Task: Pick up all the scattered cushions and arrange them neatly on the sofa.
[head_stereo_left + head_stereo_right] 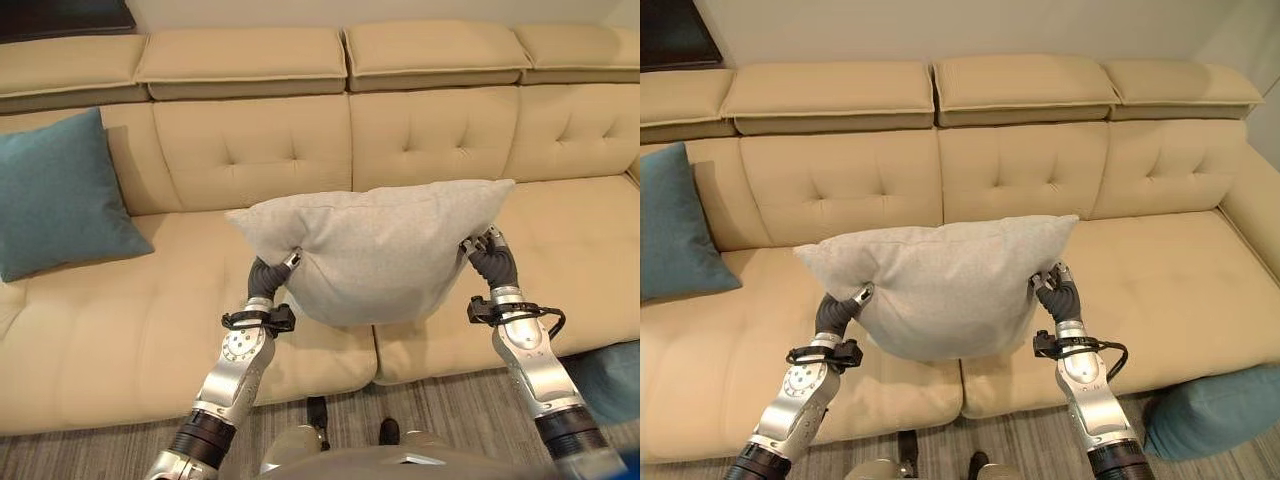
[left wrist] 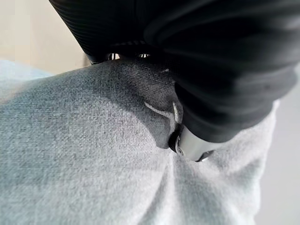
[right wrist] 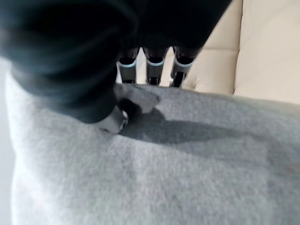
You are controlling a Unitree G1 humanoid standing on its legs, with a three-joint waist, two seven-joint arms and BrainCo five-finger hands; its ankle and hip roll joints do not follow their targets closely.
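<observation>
- The grey cushion (image 1: 385, 250) hangs in the air above the front edge of the beige sofa (image 1: 150, 330), carried between both hands.
- The left hand (image 1: 272, 272) pinches the cushion's lower left edge, thumb dug into the fabric in the left wrist view with fingers curled behind.
- The right hand (image 1: 490, 252) clamps the right edge, fingers curled over the far side and thumb pressed into the near face.
- Risk: both grips bite only the soft edges, so the fabric could slide out of a pinch and drop that side to the floor.
- Risk: released this low and far forward, it may land on the seat's lip and roll off.
- Count: three cushions — one grey, one teal cushion (image 1: 60, 195) leaning against the backrest at the left, one teal cushion on the floor (image 1: 1215, 415) at the right.
</observation>
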